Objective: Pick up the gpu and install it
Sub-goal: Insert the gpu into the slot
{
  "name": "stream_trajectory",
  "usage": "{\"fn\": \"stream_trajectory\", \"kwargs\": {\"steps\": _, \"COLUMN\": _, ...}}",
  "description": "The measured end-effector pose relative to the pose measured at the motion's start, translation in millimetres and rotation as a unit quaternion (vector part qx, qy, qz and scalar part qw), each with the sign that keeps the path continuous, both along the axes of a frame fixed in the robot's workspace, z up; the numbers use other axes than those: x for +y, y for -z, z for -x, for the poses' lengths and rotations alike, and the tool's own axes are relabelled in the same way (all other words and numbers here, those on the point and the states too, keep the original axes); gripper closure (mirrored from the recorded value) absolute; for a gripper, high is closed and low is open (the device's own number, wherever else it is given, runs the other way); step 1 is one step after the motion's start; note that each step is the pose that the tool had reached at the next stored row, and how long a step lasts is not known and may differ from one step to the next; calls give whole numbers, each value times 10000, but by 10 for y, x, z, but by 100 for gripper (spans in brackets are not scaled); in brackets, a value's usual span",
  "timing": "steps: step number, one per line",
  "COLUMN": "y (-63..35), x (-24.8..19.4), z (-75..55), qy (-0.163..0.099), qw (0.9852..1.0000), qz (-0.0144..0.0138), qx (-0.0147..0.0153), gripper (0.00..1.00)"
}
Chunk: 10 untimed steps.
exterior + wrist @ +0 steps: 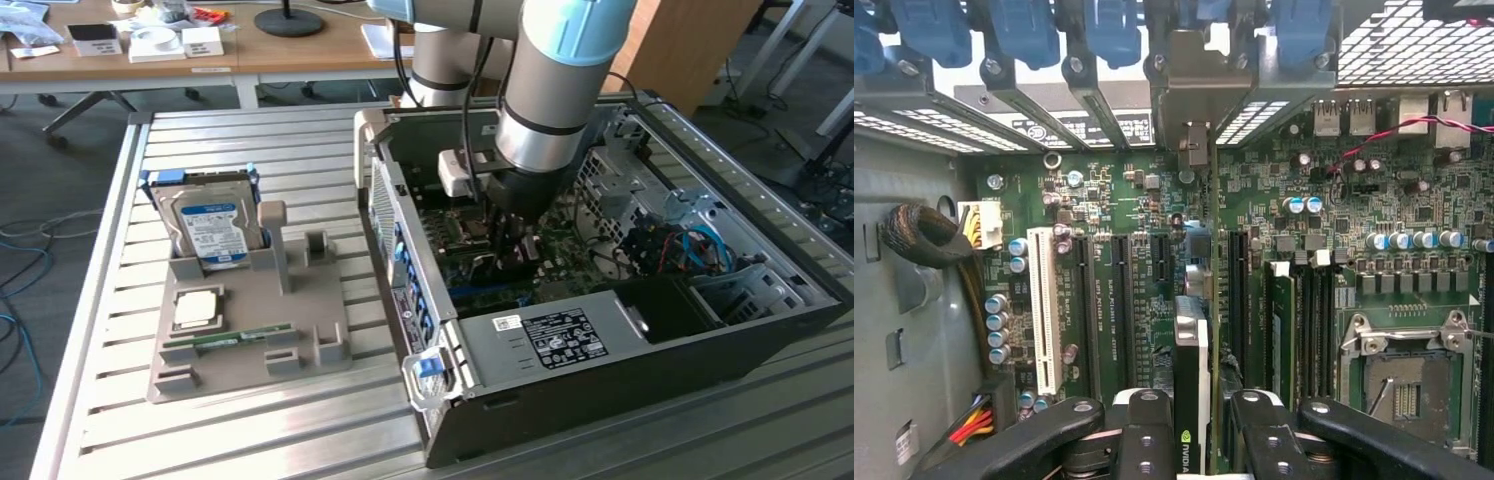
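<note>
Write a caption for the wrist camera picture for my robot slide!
The tool holds the gpu edge-on above the green motherboard and its slots inside the computer case.

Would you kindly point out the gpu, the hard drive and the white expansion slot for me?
gpu (1191, 385): wrist view, edge of the card between the fingers.
hard drive (214, 228): exterior view, its blue-white label.
white expansion slot (1042, 310): wrist view, middle of its length.

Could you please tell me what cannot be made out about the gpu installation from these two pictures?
- Exterior view: the gpu's seating is hidden behind the arm's wrist and the tool, deep in the computer case.
- Wrist view: the gpu is seen edge-on between the tool's fingers; its lower edge is blocked, so slot contact on the motherboard cannot be told.
</note>
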State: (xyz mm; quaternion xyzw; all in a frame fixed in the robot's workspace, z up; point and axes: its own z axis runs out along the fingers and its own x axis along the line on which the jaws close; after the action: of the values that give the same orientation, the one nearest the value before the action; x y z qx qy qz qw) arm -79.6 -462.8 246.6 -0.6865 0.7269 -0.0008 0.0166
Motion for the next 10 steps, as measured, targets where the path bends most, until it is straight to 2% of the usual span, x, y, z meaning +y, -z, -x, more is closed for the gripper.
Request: {"fn": "stream_trajectory", "kwargs": {"steps": 10, "y": 1, "x": 8, "z": -1, "qy": -81, "qw": 10000, "qz": 0, "qx": 0, "gripper": 73}}
